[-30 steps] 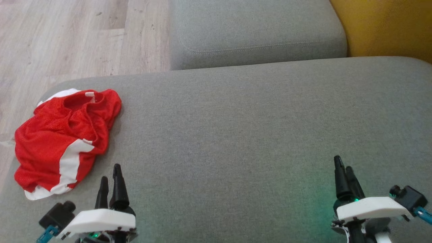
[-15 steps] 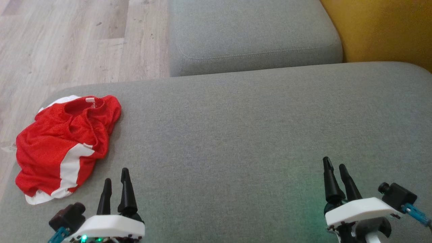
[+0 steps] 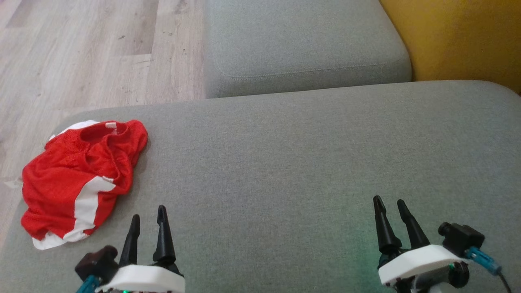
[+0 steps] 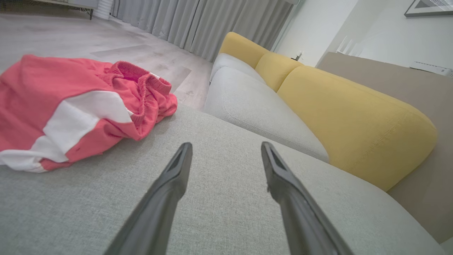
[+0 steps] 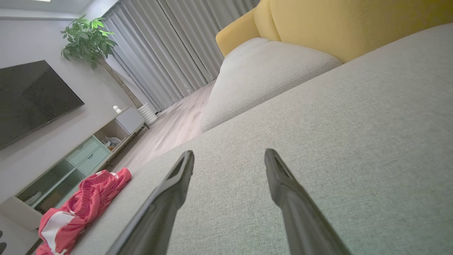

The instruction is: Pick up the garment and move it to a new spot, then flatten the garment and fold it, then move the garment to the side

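The red-and-white garment lies crumpled at the left end of the grey seat cushion, up against its left edge, with nothing holding it. Its long axis runs roughly from the cushion's near edge toward the far edge, with the gathered waistband at the far end and a white stripe toward the near end.

The left tool hovers low over the near edge with its fingers spread wide and empty. The garment sits just beside it, to its left and a little ahead. The right tool is equally wide and empty, well apart toward the right of the near edge.

The left arm is clearly the nearer, so the pick-up likely calls for it to swing left and forward onto the cloth.
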Controlling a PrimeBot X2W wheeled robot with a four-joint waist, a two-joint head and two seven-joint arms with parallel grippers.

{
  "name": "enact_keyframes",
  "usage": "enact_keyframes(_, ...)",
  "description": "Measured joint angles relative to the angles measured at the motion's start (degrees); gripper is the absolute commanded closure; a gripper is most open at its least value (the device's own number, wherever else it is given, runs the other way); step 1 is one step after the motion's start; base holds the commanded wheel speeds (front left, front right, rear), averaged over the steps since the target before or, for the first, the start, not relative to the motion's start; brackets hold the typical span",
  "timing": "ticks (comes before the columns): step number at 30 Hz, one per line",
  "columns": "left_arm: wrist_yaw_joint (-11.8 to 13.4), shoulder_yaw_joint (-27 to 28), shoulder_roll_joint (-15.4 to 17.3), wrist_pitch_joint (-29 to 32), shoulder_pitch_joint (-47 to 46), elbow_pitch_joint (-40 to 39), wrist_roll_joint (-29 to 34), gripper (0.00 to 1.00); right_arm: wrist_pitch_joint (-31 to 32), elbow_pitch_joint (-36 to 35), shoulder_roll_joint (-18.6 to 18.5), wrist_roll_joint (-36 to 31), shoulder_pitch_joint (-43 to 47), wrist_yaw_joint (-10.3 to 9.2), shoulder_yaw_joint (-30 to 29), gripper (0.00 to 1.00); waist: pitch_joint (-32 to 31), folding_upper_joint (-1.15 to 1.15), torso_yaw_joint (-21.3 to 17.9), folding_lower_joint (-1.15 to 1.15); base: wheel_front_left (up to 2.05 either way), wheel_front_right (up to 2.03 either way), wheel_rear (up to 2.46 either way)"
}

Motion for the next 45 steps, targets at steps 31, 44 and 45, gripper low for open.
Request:
enact_keyframes(31, 1.6, -2.2, 0.1, -5.0, 1.2, 2.0, 20.0, 0.0, -4.9, 0.7, -0.1, -24.3, 1.6, 0.01, -1.9, 0.0, -1.9, 0.0, -0.8, 0.01, 0.0, 0.0, 0.0)
enact_keyframes(44, 2.0, -3.8, 0.1, -6.6, 1.2, 3.0, 26.1, 0.0, -6.5, 1.0, 0.0, -31.6, 1.6, 0.01, -1.7, 0.0, -2.7, 0.0, -0.9, 0.01, 0.0, 0.0, 0.0)
enact_keyframes(45, 2.0, -3.8, 0.1, -6.6, 1.2, 3.1, 26.1, 0.0, -6.5, 1.0, 0.0, -31.6, 1.6, 0.01, -1.7, 0.0, -2.7, 0.0, -0.9, 0.0, 0.0, 0.0, 0.0)
